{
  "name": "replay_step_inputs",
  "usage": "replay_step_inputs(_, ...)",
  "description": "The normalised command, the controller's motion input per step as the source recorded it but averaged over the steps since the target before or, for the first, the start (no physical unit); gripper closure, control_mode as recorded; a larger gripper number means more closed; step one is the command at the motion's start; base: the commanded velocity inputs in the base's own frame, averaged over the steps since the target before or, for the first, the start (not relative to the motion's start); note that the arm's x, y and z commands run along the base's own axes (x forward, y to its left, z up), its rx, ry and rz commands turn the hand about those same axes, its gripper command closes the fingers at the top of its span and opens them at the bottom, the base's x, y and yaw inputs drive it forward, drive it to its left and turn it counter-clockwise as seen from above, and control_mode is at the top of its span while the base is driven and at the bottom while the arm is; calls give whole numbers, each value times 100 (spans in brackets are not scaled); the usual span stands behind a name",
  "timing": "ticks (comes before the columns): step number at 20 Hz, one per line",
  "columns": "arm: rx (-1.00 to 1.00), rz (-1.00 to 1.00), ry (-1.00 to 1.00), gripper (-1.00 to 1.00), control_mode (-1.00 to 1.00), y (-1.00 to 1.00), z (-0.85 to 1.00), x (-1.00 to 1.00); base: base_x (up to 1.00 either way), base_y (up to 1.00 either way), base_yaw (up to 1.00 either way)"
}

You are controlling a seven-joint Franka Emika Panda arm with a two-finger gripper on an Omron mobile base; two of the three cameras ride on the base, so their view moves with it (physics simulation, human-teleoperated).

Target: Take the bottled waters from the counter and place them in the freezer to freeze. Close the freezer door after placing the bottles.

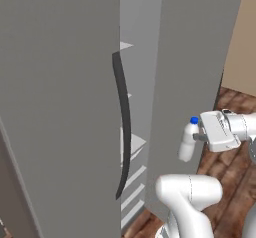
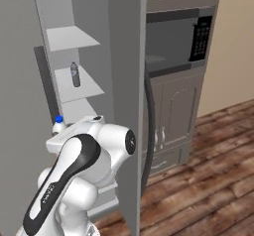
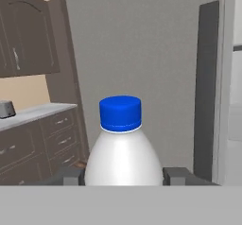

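Observation:
My gripper (image 1: 194, 138) is shut on a whitish bottled water (image 1: 188, 143) with a blue cap, held upright. In the hand view the bottle (image 3: 121, 153) stands between the fingers (image 3: 181, 176). It hangs in front of the open freezer door (image 1: 190, 57), a plain grey panel with a dark bar handle (image 3: 208, 91). In the right base view just its cap and shoulder (image 2: 58, 123) show behind my arm. The freezer (image 2: 64, 4) stands open, and a darker see-through bottle (image 2: 75, 75) is upright on a pale shelf (image 2: 92, 88) inside. The counter (image 3: 33, 113) lies off to the left in the hand view.
A second grey door panel (image 1: 55, 107) with a curved dark handle (image 1: 123, 132) stands close on the left. A built-in black-glass microwave (image 2: 173, 36) and grey cabinets (image 2: 173, 116) sit right of the freezer. A toaster (image 3: 5, 108) is on the counter. Wooden floor (image 2: 213, 180) lies to the right.

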Motion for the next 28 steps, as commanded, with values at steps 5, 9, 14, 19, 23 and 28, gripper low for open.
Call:
replay_step_inputs(5,0,0,0,100,100,0,0,0,20,-28,0)
replay_step_inputs(9,0,0,0,100,100,0,0,0,27,-1,0)
replay_step_inputs(14,0,0,0,100,100,0,0,0,20,0,0)
replay_step_inputs(19,0,0,0,100,100,0,0,0,28,0,0)
replay_step_inputs(23,0,0,0,100,100,0,0,0,47,2,0)
replay_step_inputs(28,0,0,0,100,100,0,0,0,57,1,1)
